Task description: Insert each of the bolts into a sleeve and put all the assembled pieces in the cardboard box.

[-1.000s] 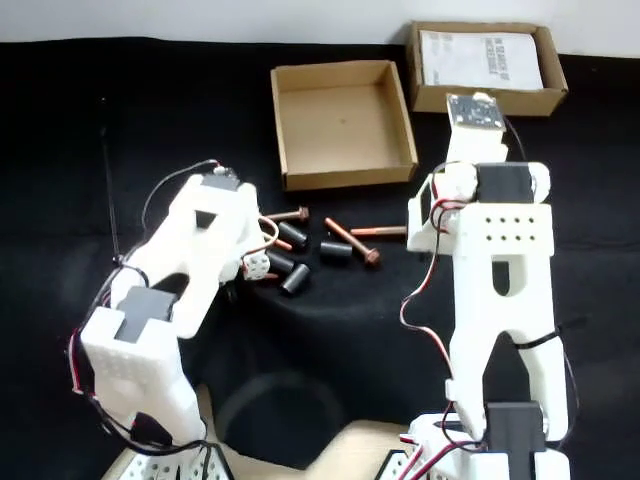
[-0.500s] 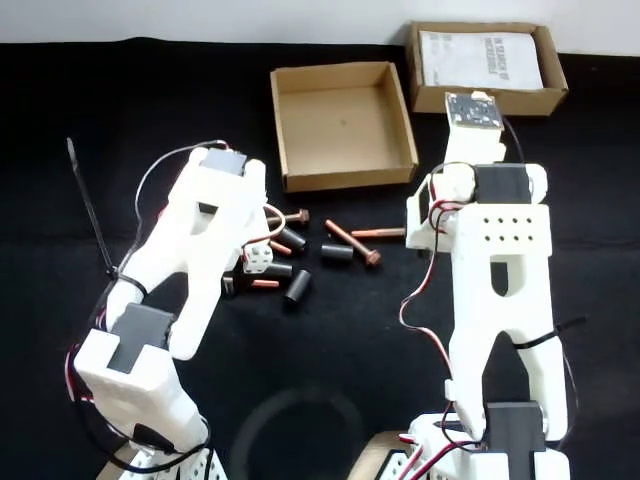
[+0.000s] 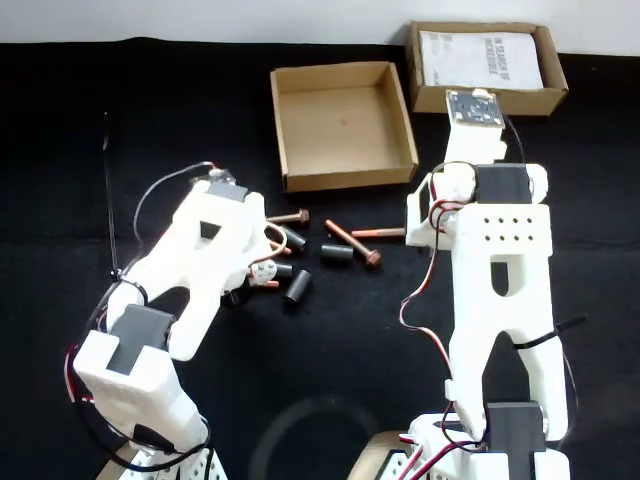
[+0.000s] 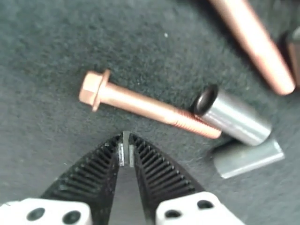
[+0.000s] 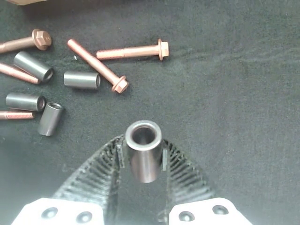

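My left gripper [image 4: 125, 142] is shut and empty, its tips just short of a copper bolt [image 4: 140, 103] lying flat on the black cloth. The bolt's threaded end touches the mouth of a dark sleeve [image 4: 232, 117]. In the high view this gripper [image 3: 260, 276] is low over the left side of the pile of bolts and sleeves [image 3: 336, 252]. My right gripper [image 5: 143, 146] is shut on a dark sleeve [image 5: 145, 166], bore facing the camera, held above the cloth. The right arm [image 3: 490, 240] stands to the right of the pile. The open cardboard box [image 3: 345, 178] sits behind the pile.
A second box [image 3: 485, 98] with a printed sheet stands at the back right. Loose bolts [image 5: 133, 50] and several sleeves [image 5: 82, 79] lie scattered between the arms. A second bolt [image 4: 253, 42] and another sleeve [image 4: 248, 159] lie close to my left gripper.
The left arm has moved only a little, low over the left of the pile. The right arm has stayed still with its sleeve.
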You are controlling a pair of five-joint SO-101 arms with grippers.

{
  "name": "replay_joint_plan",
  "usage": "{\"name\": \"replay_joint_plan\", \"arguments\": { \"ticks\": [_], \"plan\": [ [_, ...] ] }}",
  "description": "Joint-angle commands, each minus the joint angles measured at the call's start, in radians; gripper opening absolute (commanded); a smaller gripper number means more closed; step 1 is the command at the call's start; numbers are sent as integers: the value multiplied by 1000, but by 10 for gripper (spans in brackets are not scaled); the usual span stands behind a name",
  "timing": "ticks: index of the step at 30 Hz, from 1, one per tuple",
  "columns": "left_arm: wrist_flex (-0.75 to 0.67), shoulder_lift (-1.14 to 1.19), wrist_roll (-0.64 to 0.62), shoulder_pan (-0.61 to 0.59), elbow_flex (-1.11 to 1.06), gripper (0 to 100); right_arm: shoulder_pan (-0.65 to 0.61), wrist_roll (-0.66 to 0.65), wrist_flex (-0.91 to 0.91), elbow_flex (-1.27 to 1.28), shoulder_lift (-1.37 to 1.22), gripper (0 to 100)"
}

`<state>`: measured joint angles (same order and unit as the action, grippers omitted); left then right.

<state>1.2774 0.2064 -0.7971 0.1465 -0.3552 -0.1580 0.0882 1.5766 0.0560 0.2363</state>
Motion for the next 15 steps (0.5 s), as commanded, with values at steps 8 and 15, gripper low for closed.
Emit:
{"name": "replay_joint_plan", "arguments": {
  "ticks": [8,15],
  "plan": [
    [-8,-44,-397,-124,81,10,-25,9,-61,85,35,8],
    [-12,-44,-394,-122,85,50,-31,9,-81,108,36,8]
  ]
}}
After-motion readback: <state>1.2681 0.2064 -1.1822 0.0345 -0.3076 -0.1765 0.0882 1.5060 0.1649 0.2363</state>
